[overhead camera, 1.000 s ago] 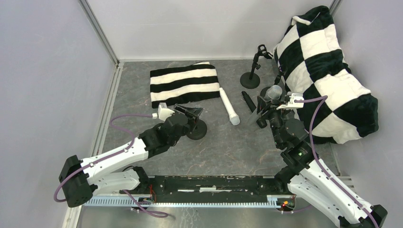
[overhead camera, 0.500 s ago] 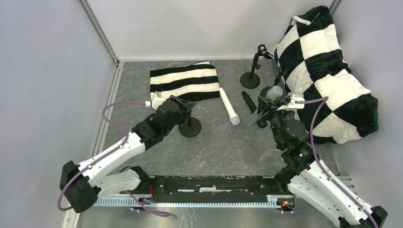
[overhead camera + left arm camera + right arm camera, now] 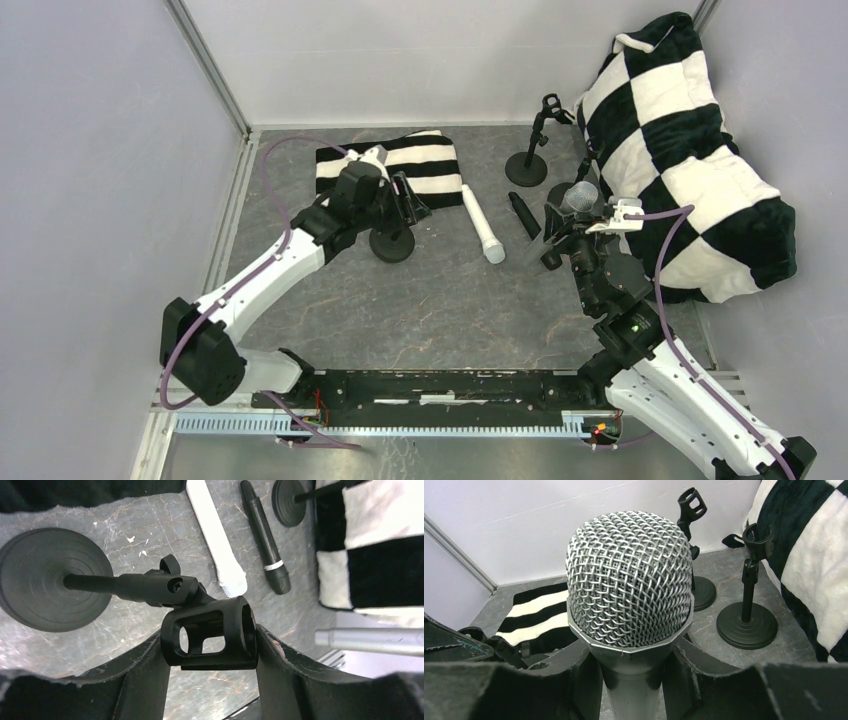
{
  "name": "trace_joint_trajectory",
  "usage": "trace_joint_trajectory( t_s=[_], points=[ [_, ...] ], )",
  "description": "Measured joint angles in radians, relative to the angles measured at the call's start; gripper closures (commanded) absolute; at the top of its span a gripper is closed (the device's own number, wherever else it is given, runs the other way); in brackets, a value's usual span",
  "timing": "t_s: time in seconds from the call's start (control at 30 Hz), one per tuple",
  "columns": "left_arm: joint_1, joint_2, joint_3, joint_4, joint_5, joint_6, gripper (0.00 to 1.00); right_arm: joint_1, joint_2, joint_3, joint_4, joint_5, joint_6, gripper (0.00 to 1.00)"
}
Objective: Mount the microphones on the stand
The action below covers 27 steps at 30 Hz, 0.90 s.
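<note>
On the right half of the grey, marble-veined bench (image 3: 450,310), the right gripper (image 3: 631,680) is clenched round the smooth metal handle of the silver-grey microphone (image 3: 629,580). Its long axis stands roughly upright, and the domed head of woven wire mesh is uppermost, above a faceted collar.

Left of centre, the left gripper (image 3: 212,655) grasps the clip (image 3: 210,635) of the first stand (image 3: 392,244) between its black fingers. The clip is a matt black, open-sided plastic cradle. The stand has a thin black pole and a round disc base (image 3: 50,580) ringed with concentric grooves. Whether that base touches the bench I cannot tell.

Between the two grippers lies the white microphone (image 3: 481,225), a plain matt stick flat on the bench. Its long axis runs from far-left to near-right, with the mesh head at the near end. Just to its right lies the black microphone (image 3: 263,535), slimmer and roughly parallel, with a pale ring close to its near end.

Towards the far right corner two more black stands are upright on disc bases: the second stand (image 3: 746,615) and, behind it, the third stand (image 3: 696,585). Both have empty clips on top.

A fuzzy black-and-white striped cloth (image 3: 430,170) lies by the far edge. A plush chequered pillow (image 3: 690,150) fills the right edge.
</note>
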Motion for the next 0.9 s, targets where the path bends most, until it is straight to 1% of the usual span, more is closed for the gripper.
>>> trace_joint_trajectory(
  t_s=[0.17,0.2,0.3,0.43,0.53,0.67,0.77,0.8,0.9],
  points=[
    [0.0,0.071,0.104,-0.094,0.055,0.159,0.85,0.0,0.0,0.0,-0.003,0.0,0.0,1.0],
    [0.0,0.079,0.121,-0.113,0.062,0.185,0.82,0.0,0.0,0.0,-0.005,0.0,0.0,1.0],
    [0.003,0.096,0.163,-0.167,0.064,0.247,0.71,0.0,0.005,0.0,-0.005,-0.001,0.0,1.0],
    [0.017,0.111,0.225,-0.249,-0.003,0.333,0.57,0.0,0.01,0.0,-0.006,-0.001,0.0,1.0],
    [0.035,0.124,0.262,-0.306,-0.075,0.383,0.52,0.0,0.014,0.0,-0.007,-0.002,0.0,1.0],
    [0.05,0.152,0.301,-0.38,-0.151,0.449,0.54,0.0,0.02,0.0,-0.009,-0.006,0.001,1.0],
    [0.05,0.182,0.329,-0.433,-0.175,0.494,0.53,0.0,0.024,0.0,-0.014,-0.01,0.005,1.0],
    [0.05,0.191,0.336,-0.447,-0.177,0.505,0.5,0.0,0.025,0.0,-0.016,-0.011,0.007,1.0],
    [0.051,0.222,0.354,-0.492,-0.185,0.531,0.31,0.0,0.025,0.0,-0.02,-0.013,0.01,1.0]
  ],
)
